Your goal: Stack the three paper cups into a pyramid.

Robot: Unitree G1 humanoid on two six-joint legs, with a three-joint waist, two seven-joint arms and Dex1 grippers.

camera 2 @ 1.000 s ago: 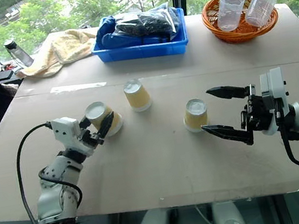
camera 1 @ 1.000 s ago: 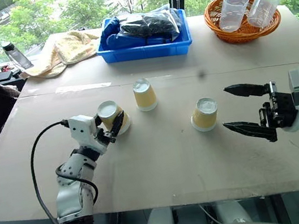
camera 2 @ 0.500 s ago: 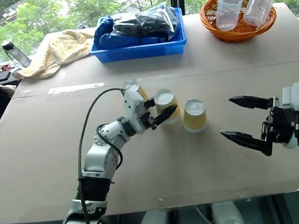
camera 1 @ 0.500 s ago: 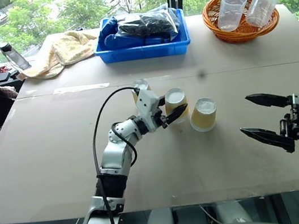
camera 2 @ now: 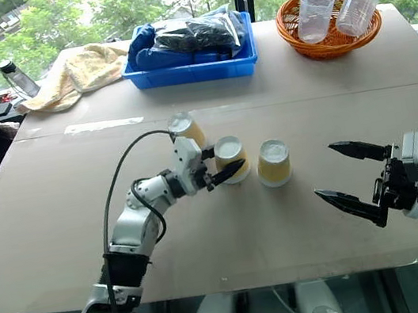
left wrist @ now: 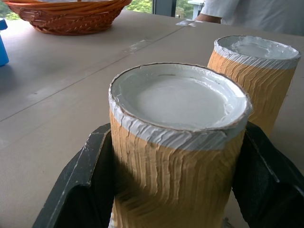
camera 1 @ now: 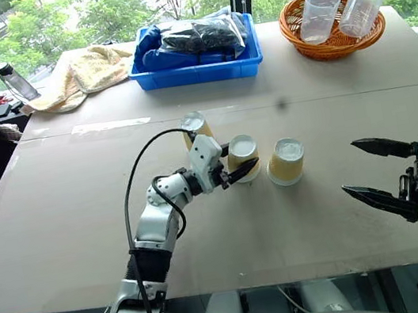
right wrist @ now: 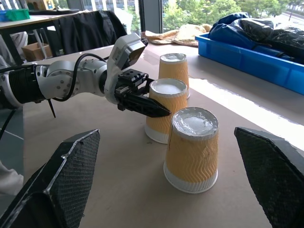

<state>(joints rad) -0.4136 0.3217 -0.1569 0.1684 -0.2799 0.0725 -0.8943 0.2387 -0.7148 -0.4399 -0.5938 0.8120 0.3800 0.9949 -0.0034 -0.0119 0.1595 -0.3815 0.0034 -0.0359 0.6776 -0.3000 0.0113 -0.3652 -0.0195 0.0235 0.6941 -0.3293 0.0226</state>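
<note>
Left-eye view: left hand grips one cup just beside the free-standing cup, likely forming the base. Right hand waits wide, empty.

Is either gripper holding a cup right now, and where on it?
The left gripper clamps the middle cup by its ribbed sides. The right gripper holds nothing.

I can read no text, label, brand, number or sign on anything before me; any marks on the clear plastic measuring cups are too faint.
</note>
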